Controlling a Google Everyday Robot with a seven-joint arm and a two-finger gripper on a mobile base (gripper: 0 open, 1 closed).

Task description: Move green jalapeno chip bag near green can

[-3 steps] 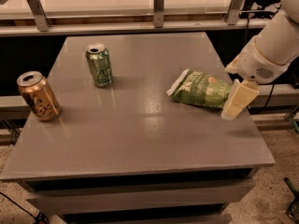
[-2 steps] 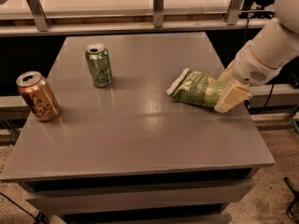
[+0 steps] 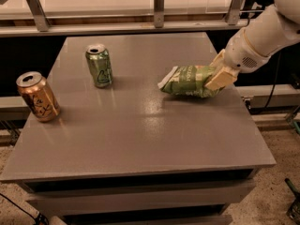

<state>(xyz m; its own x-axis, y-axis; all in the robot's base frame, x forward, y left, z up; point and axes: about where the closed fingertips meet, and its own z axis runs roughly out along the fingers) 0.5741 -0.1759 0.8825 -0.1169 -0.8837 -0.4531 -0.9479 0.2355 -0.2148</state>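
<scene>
The green jalapeno chip bag (image 3: 187,80) lies at the right side of the grey table (image 3: 140,139), its white sealed end pointing left. My gripper (image 3: 217,72) comes in from the upper right on a white arm and is closed on the bag's right end, with one cream finger above it and one in front. The bag looks slightly raised at that end. The green can (image 3: 99,65) stands upright at the back left of the table, well to the left of the bag.
A copper-orange can (image 3: 37,96) stands upright near the table's left edge, in front of the green can. A railing with metal posts (image 3: 158,6) runs behind the table. The table's right edge is close under the arm.
My gripper has moved left from beside the bag onto its right end and closed on it. The bag has shifted a little to the left and up. The cans have not moved.
</scene>
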